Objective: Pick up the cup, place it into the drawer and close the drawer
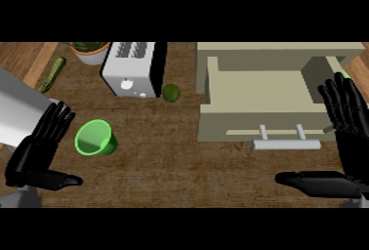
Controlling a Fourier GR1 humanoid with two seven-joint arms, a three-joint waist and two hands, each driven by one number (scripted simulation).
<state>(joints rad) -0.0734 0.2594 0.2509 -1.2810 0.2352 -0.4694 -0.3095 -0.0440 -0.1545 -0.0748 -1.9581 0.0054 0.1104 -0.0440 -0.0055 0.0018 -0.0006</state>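
The wooden counter (180, 166) carries everything. At its far right, a beige drawer (259, 93) stands pulled open, its silver handle (286, 144) facing the robot. A white toaster (133, 68) stands far left of centre, a potted plant (90, 51) beside it. The right hand (346, 146) rests open at the right edge, fingers straight, holding nothing. The left hand (39, 149) is open too, fingers straight, thumb spread. The green cup (96, 138) stands upright on the counter just right of the left fingers, unheld, well apart from the drawer. A cucumber (52, 73) lies far left; a small avocado (171, 93) sits beside the toaster.
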